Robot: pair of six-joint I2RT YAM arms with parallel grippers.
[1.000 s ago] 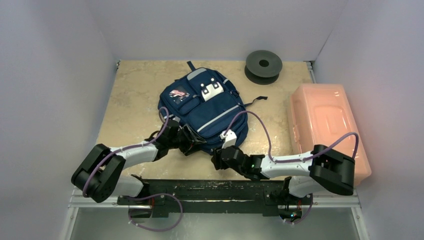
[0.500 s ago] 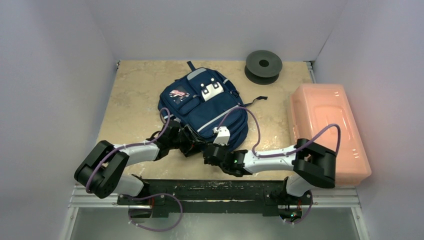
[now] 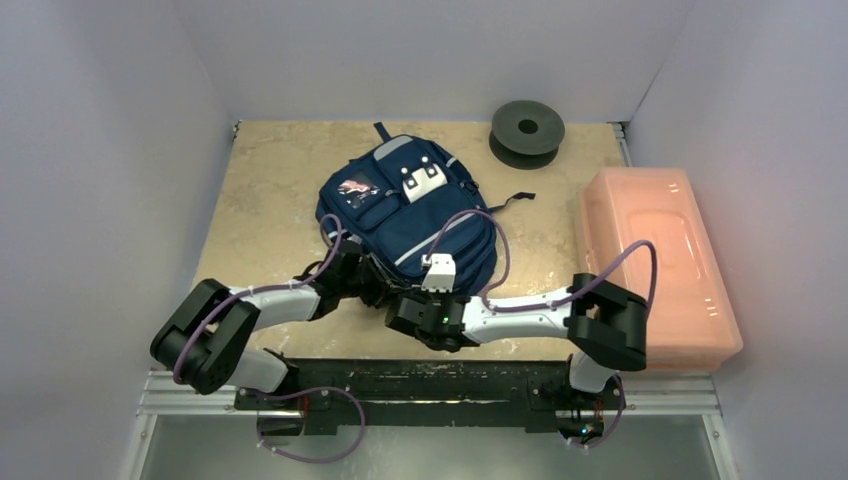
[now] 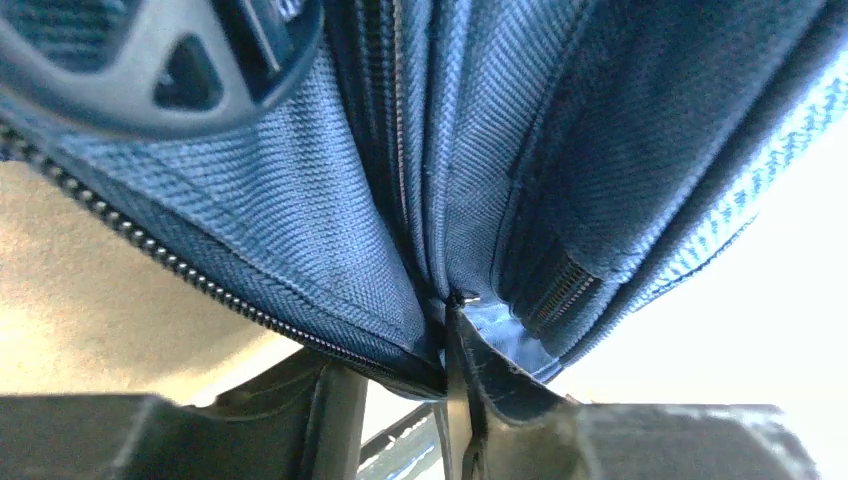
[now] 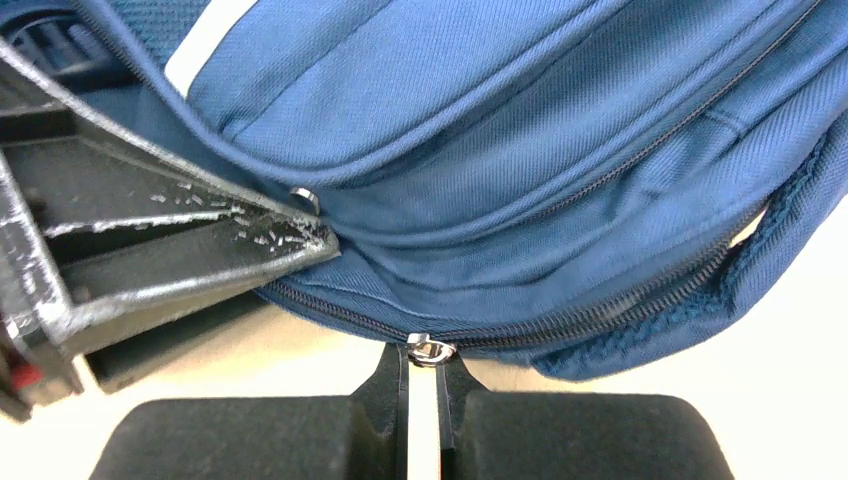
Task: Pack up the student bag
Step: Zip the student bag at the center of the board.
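The student bag, navy with pale trim, lies flat in the middle of the table. Both grippers are at its near edge. My left gripper is pressed up under the bag's seams. Its jaws stand apart, a dark fabric tab lies against one finger, and light shows beside the other finger. My right gripper sits just right of it, low on the table. In the right wrist view the right gripper is shut, pinching the small metal zipper pull on the lower zipper line.
A pink translucent plastic box fills the table's right side. A black spool stands at the back. White walls close in on three sides. The left gripper's black finger lies close beside the right gripper.
The right arm has turned at the bag's near edge and its jaws have closed on the zipper pull. The left gripper's jaws have narrowed; that arm has barely moved.
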